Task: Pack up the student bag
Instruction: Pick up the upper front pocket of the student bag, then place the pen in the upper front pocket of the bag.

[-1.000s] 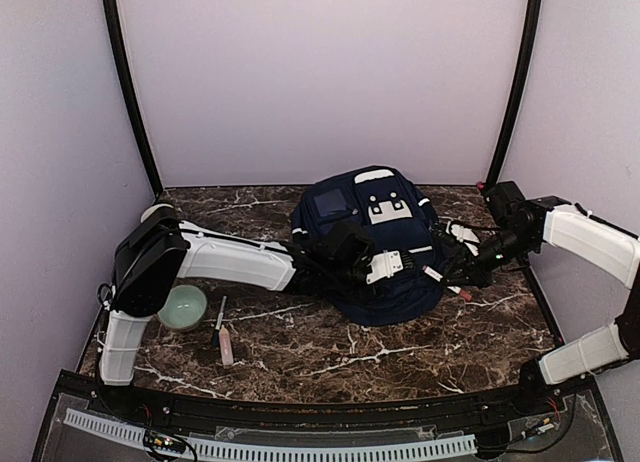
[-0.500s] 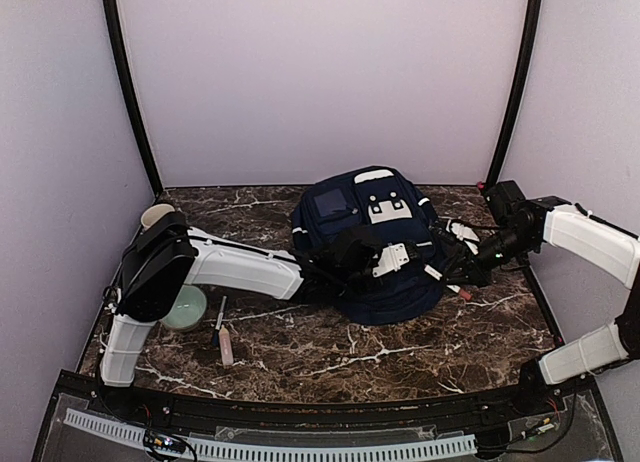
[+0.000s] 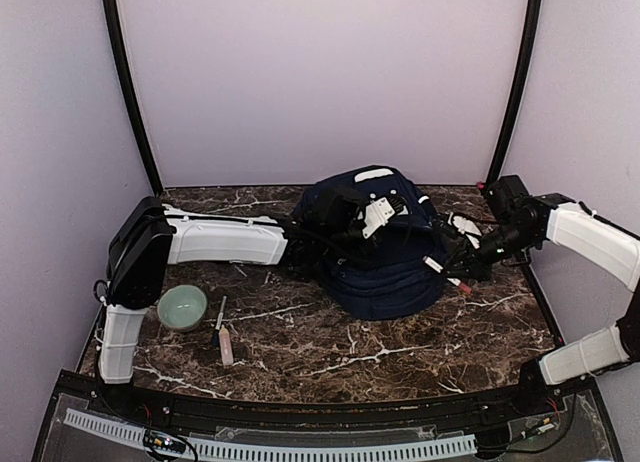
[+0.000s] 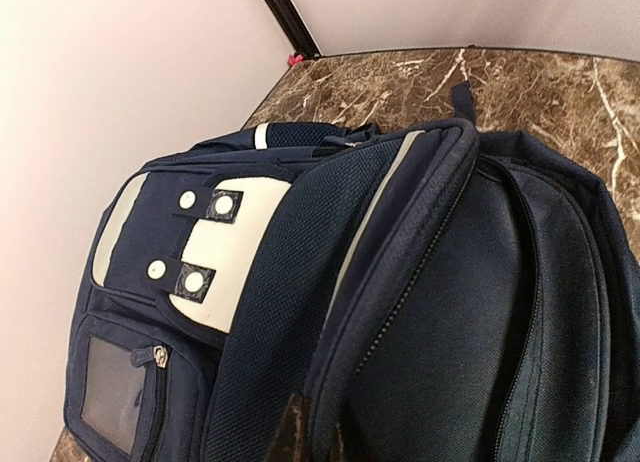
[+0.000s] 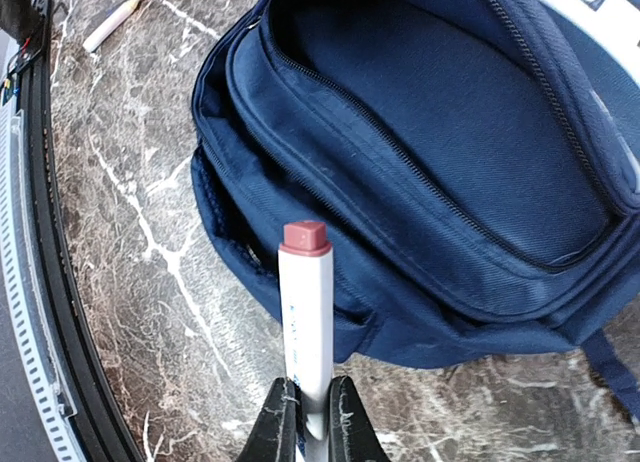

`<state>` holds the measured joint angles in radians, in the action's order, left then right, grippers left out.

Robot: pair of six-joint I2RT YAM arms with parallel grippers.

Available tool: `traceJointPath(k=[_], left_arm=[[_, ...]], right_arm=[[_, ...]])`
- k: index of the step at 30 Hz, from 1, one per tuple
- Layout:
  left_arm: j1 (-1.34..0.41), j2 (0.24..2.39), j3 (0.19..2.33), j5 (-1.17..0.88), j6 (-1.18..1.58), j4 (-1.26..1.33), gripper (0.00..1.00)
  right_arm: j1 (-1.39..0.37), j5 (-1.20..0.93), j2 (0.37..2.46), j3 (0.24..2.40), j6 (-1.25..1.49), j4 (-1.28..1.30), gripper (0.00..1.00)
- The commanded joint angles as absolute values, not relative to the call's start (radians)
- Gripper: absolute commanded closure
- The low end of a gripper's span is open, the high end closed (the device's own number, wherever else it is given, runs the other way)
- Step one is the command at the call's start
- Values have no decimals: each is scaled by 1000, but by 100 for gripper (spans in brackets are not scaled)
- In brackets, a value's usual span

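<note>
The student bag (image 3: pixel 385 272), navy with white patches, lies in the middle of the table. My left gripper (image 3: pixel 385 220) reaches over it from the left and is shut on the zippered edge of its upper flap (image 4: pixel 400 232), held raised off the body. In the left wrist view my left gripper (image 4: pixel 312 440) shows only dark fingertips (image 4: pixel 292 432) pinching that edge. My right gripper (image 3: pixel 458 275) hovers by the bag's right side, shut on a white marker (image 3: pixel 440 271). The marker (image 5: pixel 305 312) with its red cap stands up from my right gripper (image 5: pixel 312 422) beside the bag (image 5: pixel 450 152).
A pale green bowl (image 3: pixel 182 307) sits front left, with a pink-white pen (image 3: pixel 226 346) and a thin tool (image 3: pixel 216 327) next to it. A white pen (image 5: pixel 115 20) lies to the left of the bag. A black rail (image 3: pixel 300 414) borders the near edge; walls close the other sides.
My left gripper closed on the bag's flap edge and pulled it up and toward the back, raising the flap. My right gripper with the marker has stayed where it was.
</note>
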<state>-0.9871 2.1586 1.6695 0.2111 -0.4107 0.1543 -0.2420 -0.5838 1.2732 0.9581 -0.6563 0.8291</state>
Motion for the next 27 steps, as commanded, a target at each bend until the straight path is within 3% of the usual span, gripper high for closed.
traceJointPath(k=[1, 13, 27], left_arm=[[-943, 2048, 1716, 89, -282, 176, 100], [-919, 2067, 1873, -15, -212, 163, 100], [-897, 2068, 1845, -80, -64, 240, 100]], right_arm=[[-239, -544, 1234, 1050, -653, 787, 98], [-324, -347, 1324, 1275, -737, 682, 98], [-456, -178, 1405, 1160, -920, 450, 97]])
